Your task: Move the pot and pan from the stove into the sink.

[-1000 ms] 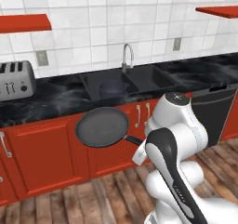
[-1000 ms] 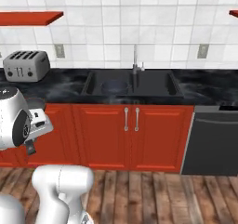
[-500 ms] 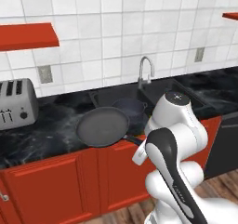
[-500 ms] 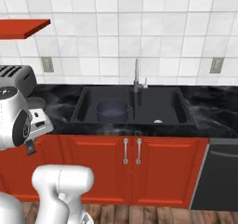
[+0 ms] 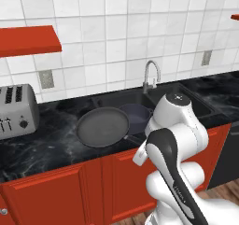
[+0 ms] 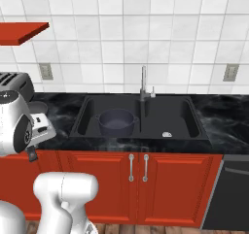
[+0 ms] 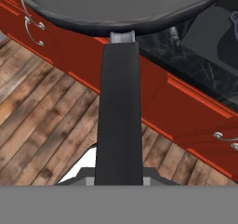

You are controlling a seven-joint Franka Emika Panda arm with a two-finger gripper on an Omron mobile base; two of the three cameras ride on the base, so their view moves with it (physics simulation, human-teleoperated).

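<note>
Down in the sink (image 6: pixel 87 112) the pot (image 6: pixel 115 122) already sits; my pincer (image 7: pixel 119 179) stays clamped on the pan's (image 5: pixel 102 126) handle, pot at its two o'clock.

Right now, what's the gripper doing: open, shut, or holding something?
Gripper: shut on the long straight handle of the shallow round black frying pan, held up over the countertop.

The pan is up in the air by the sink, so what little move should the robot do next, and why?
Probably carry the pan a little further toward the sink. The jaws are shut on its handle, it hangs above the counter edge, and the pot already sits in the basin.
</note>
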